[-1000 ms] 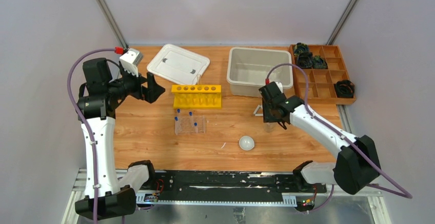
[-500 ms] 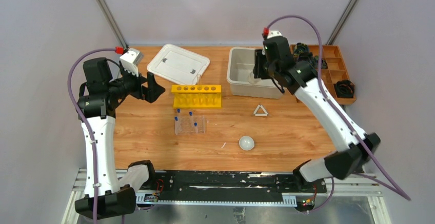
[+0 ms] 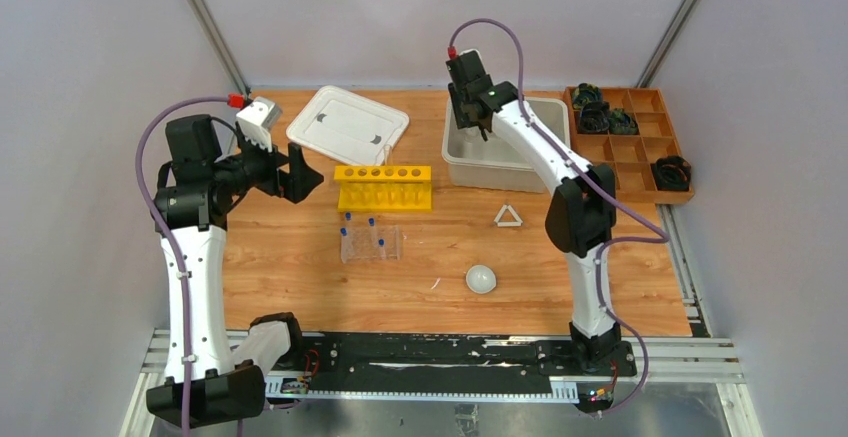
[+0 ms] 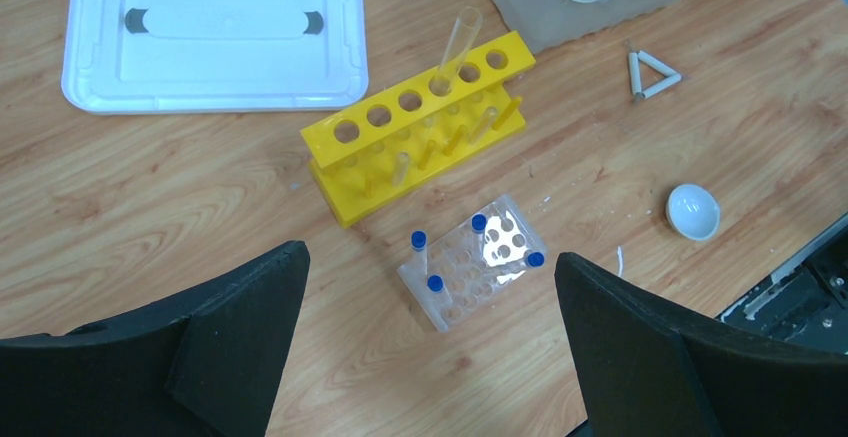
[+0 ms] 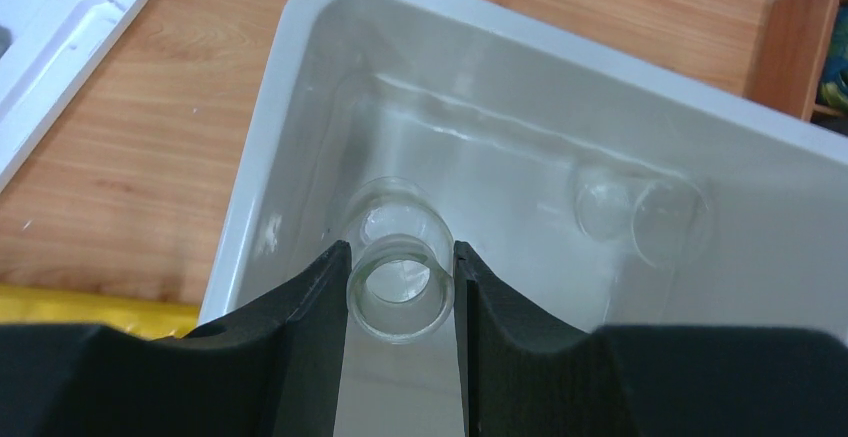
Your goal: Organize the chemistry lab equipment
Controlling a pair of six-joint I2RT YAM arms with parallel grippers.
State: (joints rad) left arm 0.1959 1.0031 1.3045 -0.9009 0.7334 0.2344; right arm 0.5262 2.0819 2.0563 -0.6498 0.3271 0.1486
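Wood with a warm orange-brown grain makes the table top. Pale grey walls close the space on three sides, and a slanted metal pole stands in each far corner. A black rail runs along the near edge between the two arm bases.

At the back, from left to right, sit a flat white lid, a white plastic bin and a brown wooden compartment tray with black parts. The yellow tube rack stands near the middle with one glass test tube leaning in it. Just in front of it is the clear tube rack with its blue-capped tubes. The white triangle and the small white round dish lie apart on the bare wood.

The right gripper hangs over the bin, its fingers clamped on a small clear glass vessel. A second glass vessel lies inside the bin. The left gripper hovers at the left side, its fingers wide apart and holding nothing.
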